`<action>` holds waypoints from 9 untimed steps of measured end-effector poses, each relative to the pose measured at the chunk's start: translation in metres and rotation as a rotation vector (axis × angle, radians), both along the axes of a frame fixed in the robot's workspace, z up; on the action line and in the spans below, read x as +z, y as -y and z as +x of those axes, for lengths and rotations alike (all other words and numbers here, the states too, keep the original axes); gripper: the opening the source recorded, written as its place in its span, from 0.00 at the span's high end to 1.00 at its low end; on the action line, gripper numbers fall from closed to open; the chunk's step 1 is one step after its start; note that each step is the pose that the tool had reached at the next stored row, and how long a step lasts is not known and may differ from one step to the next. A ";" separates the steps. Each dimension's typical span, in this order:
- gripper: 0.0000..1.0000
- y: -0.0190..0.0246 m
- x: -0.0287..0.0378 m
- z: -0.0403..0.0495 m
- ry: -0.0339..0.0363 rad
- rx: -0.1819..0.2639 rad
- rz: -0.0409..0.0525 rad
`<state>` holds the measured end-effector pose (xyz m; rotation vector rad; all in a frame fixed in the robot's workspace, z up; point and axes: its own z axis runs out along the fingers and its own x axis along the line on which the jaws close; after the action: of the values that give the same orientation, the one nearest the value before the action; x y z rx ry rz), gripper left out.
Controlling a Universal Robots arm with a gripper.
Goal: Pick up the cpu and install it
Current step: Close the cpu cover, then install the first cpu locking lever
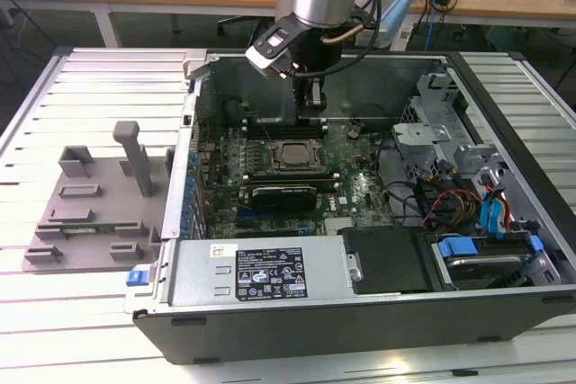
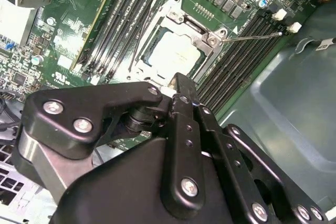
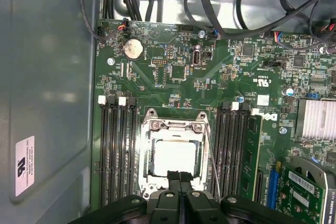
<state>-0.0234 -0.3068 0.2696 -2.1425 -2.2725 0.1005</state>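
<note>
The cpu (image 1: 292, 156) lies flat in the motherboard socket inside the open computer case, its silvery top facing up. It is also in both wrist views, framed by the metal socket bracket (image 2: 174, 53) (image 3: 174, 156). My gripper (image 1: 310, 112) hangs just above the motherboard, beside the socket's far edge in the exterior view. Its two black fingers are pressed together with nothing between them (image 3: 179, 178) (image 2: 177, 85). The fingertips are at the rim of the socket, apart from the chip's top.
The grey plastic tray (image 1: 90, 204) sits outside the case at the exterior view's left. Memory slots (image 3: 116, 150) flank the socket, and a thin wire lever (image 3: 210, 153) runs along one side. A graphics card (image 1: 283, 193), drive bays (image 1: 477, 258) and cables (image 1: 441, 200) crowd the case.
</note>
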 end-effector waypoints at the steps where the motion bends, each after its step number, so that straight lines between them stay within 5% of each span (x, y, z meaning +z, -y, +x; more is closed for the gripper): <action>1: 0.89 0.0000 0.0000 0.0000 0.0000 0.000 0.0000; 2: 0.89 0.0000 0.0000 0.0000 0.0000 0.000 0.0000; 4: 0.89 0.0000 0.0001 0.0000 -0.0001 0.095 0.0000; 9: 0.89 0.0000 0.0000 0.0000 0.0000 0.216 0.0001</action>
<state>-0.0234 -0.3069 0.2697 -1.8889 -2.4960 0.1029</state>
